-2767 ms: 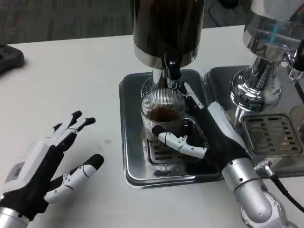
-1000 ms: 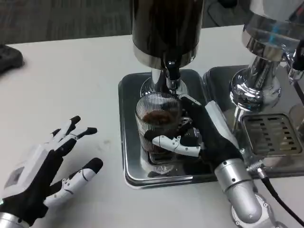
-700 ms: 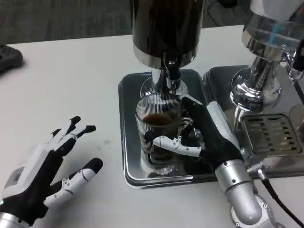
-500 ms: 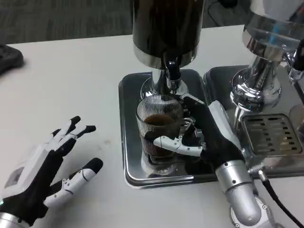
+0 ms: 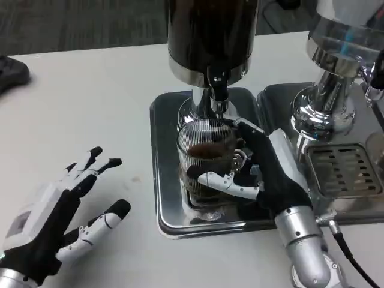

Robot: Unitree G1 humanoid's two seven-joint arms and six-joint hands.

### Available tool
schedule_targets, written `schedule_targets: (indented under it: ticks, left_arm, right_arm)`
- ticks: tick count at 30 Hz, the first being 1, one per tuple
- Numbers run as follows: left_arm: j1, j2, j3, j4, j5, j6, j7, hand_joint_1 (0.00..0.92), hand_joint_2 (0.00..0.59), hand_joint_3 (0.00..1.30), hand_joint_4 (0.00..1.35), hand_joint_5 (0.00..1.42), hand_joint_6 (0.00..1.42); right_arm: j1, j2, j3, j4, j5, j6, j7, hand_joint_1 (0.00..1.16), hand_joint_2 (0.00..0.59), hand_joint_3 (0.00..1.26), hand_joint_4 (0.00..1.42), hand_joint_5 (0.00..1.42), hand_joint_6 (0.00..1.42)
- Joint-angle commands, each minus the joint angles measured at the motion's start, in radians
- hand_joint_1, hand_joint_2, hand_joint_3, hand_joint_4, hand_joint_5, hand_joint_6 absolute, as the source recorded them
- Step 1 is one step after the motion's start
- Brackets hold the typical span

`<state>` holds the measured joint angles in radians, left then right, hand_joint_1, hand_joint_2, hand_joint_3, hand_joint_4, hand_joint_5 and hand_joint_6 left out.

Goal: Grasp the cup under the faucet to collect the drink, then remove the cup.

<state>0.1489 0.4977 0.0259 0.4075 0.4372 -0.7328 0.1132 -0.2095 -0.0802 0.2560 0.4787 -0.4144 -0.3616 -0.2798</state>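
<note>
Under faucet point(image 5: 219, 90), cup point(image 5: 207, 162) holding dark drink point(image 5: 204, 150)

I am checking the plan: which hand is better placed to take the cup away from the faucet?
The right hand: it already grips the cup below the faucet. The left hand hovers open above the table, apart.

Even, fairly bright overhead lighting; the white bench point(image 5: 90, 90) reads as pale grey with no hard-edged shadows. Soft, short shadows lie beneath the left hand point(image 5: 57, 216) and along the rim of the steel drip tray point(image 5: 162, 180). Specular glare marks the chrome dispenser base point(image 5: 321, 114) at right, with a bluish highlight near its top. The dark dispenser body point(image 5: 210, 30) loses detail in shadow. Overall sharpness is modest, with compression softness throughout; ribbing on the glass cup point(image 5: 204, 153) remains resolvable.
</note>
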Motion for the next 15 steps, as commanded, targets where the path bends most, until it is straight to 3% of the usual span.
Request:
schedule_targets:
  ticks: [1, 15]
  left_arm:
    - [-0.002, 0.013, -0.008, 0.010, -0.008, 0.000, -0.005, 0.000, 0.197, 0.19, 0.00, 0.04, 0.00]
    - [-0.026, 0.023, -0.023, 0.032, -0.010, -0.011, -0.015, 0.000, 0.197, 0.19, 0.00, 0.04, 0.00]
  right_arm:
    - [0.005, 0.006, -0.011, -0.017, -0.005, -0.056, -0.046, 0.95, 0.176, 0.44, 0.54, 0.83, 1.20]
    - [0.043, -0.004, -0.039, -0.060, -0.022, -0.073, -0.089, 0.96, 0.166, 0.48, 0.57, 0.87, 1.26]
